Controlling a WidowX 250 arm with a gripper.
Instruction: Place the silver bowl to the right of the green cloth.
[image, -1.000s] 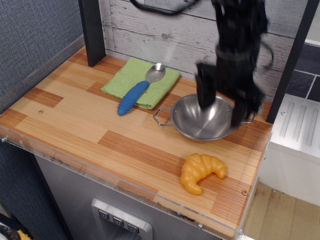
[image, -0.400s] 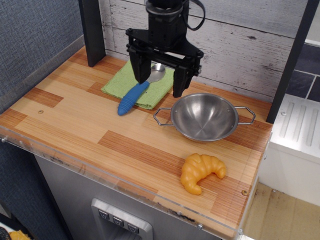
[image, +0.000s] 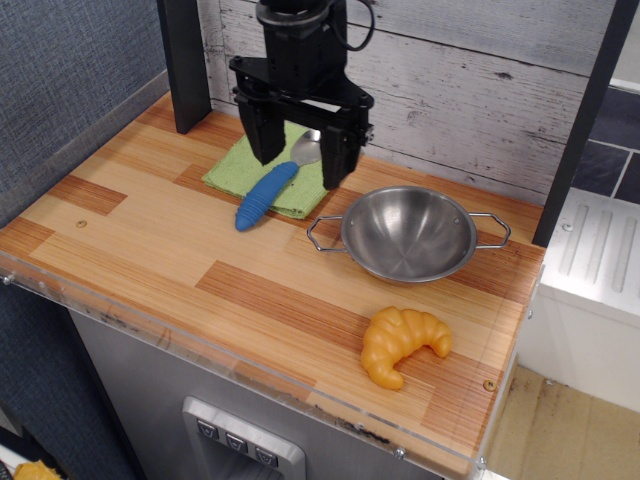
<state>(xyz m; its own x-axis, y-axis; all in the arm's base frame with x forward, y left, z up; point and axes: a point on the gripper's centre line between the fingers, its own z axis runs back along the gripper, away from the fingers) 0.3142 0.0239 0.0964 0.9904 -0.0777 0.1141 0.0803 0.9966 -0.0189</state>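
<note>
Tool (image: 301, 150) shifted left over green cloth (image: 240, 165); silver bowl (image: 408, 233) handles left-right.

The wooden counter (image: 150, 250) is striped in light and reddish planks, with a clear strip along its front edge. Take the silver bowl (image: 408, 234) as the marker — it sits upright toward the back right, wire handles out to either side. Just to its left, at the back, lies the green cloth (image: 240, 165), flat, corner close to the bowl's handle. In front of the bowl — apart from it — lies a croissant (image: 402, 343).
</note>
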